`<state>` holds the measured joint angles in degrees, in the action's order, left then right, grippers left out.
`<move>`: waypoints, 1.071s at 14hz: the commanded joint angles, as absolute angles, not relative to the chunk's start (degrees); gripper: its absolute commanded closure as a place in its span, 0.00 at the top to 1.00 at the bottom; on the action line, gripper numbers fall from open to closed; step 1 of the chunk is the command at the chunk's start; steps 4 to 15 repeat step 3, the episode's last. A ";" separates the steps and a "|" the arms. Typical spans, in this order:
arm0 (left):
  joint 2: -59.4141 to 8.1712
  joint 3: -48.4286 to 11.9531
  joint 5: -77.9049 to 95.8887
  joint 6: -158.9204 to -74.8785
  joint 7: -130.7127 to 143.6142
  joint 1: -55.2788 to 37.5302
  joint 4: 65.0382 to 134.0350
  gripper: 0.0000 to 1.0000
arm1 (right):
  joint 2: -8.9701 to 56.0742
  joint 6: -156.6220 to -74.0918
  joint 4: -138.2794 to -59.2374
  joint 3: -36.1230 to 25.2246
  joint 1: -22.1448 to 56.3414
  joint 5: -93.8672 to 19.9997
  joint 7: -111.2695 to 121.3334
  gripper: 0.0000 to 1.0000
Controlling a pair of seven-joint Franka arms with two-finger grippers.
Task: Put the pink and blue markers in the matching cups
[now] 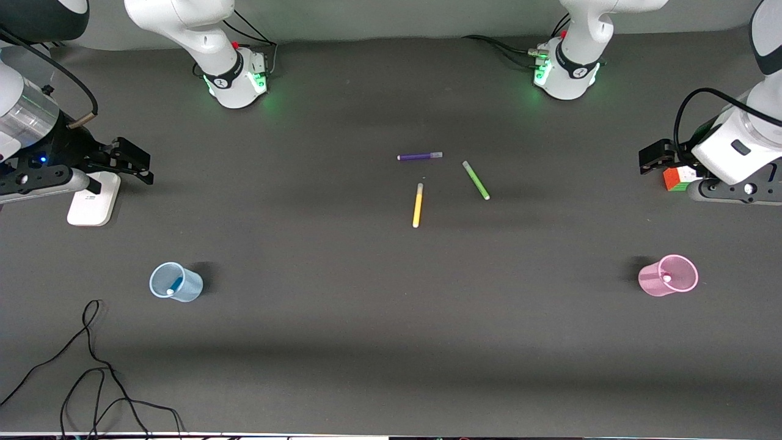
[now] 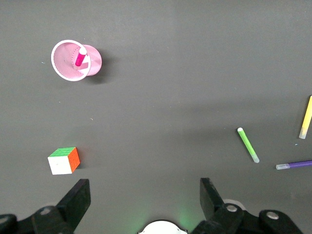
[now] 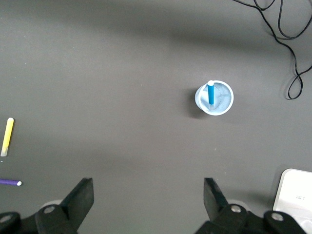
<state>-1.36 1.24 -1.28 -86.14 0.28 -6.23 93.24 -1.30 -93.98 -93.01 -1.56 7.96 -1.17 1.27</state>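
Note:
The pale blue cup (image 1: pixel 176 282) stands toward the right arm's end of the table with the blue marker (image 1: pixel 175 285) upright in it. Both show in the right wrist view, the cup (image 3: pixel 214 98) and the marker (image 3: pixel 210 93). The pink cup (image 1: pixel 668 276) stands toward the left arm's end with the pink marker (image 1: pixel 666 277) in it. Both show in the left wrist view, the cup (image 2: pixel 75 60) and the marker (image 2: pixel 80 57). My right gripper (image 1: pixel 135 164) (image 3: pixel 148 187) is open and empty over a white box. My left gripper (image 1: pixel 651 159) (image 2: pixel 145 187) is open and empty beside a colour cube.
A purple marker (image 1: pixel 420 156), a green marker (image 1: pixel 476 180) and a yellow marker (image 1: pixel 418 205) lie mid-table. A colour cube (image 1: pixel 678 178) sits at the left arm's end and a white box (image 1: pixel 93 198) at the right arm's end. Black cable (image 1: pixel 91 366) lies along the near edge.

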 commanded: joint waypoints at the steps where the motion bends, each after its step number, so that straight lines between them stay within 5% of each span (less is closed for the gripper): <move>1: -0.26 2.20 -1.49 -86.66 -0.26 -7.29 94.48 1.00 | -0.61 -93.08 -91.41 -1.49 7.65 -2.20 0.53 1.00; 15: -0.26 2.20 -1.49 -86.49 -0.26 -7.29 94.48 1.00 | -0.53 -93.08 -91.41 -1.67 7.65 -2.20 0.53 1.00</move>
